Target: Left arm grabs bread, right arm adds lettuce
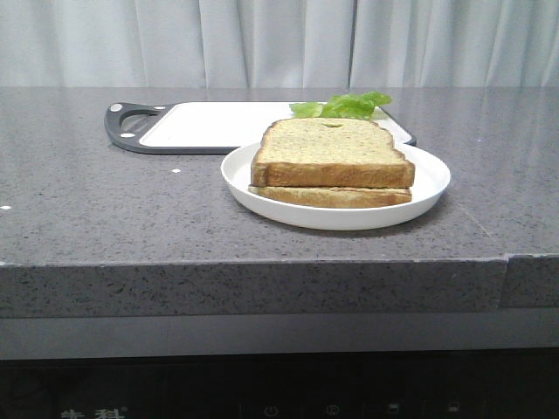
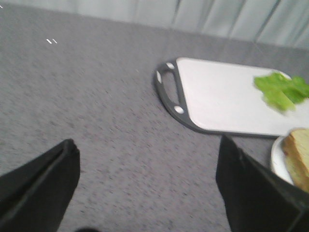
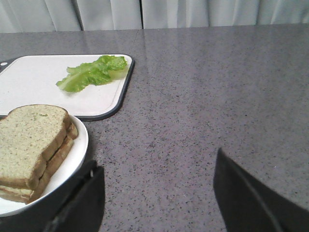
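The thick bread [image 1: 332,154] lies on top of a thinner slice [image 1: 330,196] on a white plate [image 1: 253,188]. It also shows in the right wrist view [image 3: 29,142] and at the edge of the left wrist view [image 2: 298,151]. The lettuce [image 1: 343,106] lies on the white cutting board [image 1: 210,124], also seen in the left wrist view [image 2: 282,91] and the right wrist view [image 3: 91,73]. My left gripper [image 2: 147,145] is open and empty over bare counter, left of the plate. My right gripper [image 3: 157,166] is open and empty over bare counter, right of the plate. Neither arm shows in the front view.
The cutting board has a dark rim and handle [image 1: 125,125] at its left end and lies behind the plate. The grey speckled counter [image 1: 105,209] ends in a front edge. White curtains [image 1: 279,39] hang behind.
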`<act>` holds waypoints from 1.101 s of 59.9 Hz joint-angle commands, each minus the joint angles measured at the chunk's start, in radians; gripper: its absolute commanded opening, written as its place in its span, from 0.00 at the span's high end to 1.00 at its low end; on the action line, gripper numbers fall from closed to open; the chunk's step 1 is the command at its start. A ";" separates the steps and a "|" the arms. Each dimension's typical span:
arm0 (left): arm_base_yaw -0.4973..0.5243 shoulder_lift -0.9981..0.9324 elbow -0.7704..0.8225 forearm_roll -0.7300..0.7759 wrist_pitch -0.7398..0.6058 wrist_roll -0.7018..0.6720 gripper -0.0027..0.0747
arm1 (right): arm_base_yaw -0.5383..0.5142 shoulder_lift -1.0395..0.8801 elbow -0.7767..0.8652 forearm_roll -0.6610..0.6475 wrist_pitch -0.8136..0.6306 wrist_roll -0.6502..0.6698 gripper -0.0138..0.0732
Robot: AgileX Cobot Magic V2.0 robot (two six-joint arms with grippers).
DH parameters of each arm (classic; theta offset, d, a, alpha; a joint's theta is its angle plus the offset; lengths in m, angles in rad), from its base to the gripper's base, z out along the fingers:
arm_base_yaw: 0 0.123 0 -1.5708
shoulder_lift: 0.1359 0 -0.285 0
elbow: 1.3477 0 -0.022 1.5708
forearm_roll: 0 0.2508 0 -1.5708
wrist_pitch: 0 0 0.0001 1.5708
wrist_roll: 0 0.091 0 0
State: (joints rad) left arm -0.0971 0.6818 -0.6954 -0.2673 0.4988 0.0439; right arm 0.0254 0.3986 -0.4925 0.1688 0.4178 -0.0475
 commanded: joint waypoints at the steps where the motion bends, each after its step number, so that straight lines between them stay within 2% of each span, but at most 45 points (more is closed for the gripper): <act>1: -0.085 0.136 -0.131 -0.061 0.059 -0.006 0.22 | -0.007 0.012 -0.037 -0.008 -0.080 -0.010 0.26; 7: -0.207 0.285 -0.247 -0.100 0.116 -0.006 0.23 | -0.007 0.012 -0.037 -0.008 -0.079 -0.010 0.26; 16: -0.391 0.504 -0.384 -0.108 0.093 -0.006 0.26 | -0.007 0.012 -0.037 -0.008 -0.079 -0.010 0.26; 27: -0.514 0.762 -0.536 -0.114 0.077 -0.006 0.26 | -0.007 0.012 -0.037 -0.008 -0.079 -0.010 0.26; 41: -0.545 0.936 -0.661 -0.135 0.097 -0.006 0.26 | -0.007 0.012 -0.037 -0.008 -0.079 -0.010 0.26; 66: -0.545 1.033 -0.682 -0.166 0.088 -0.006 0.26 | -0.007 0.012 -0.037 -0.008 -0.080 -0.010 0.26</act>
State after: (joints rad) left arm -0.6368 1.7537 -1.3443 -0.4071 0.6290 0.0439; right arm 0.0254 0.3986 -0.4925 0.1667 0.4178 -0.0496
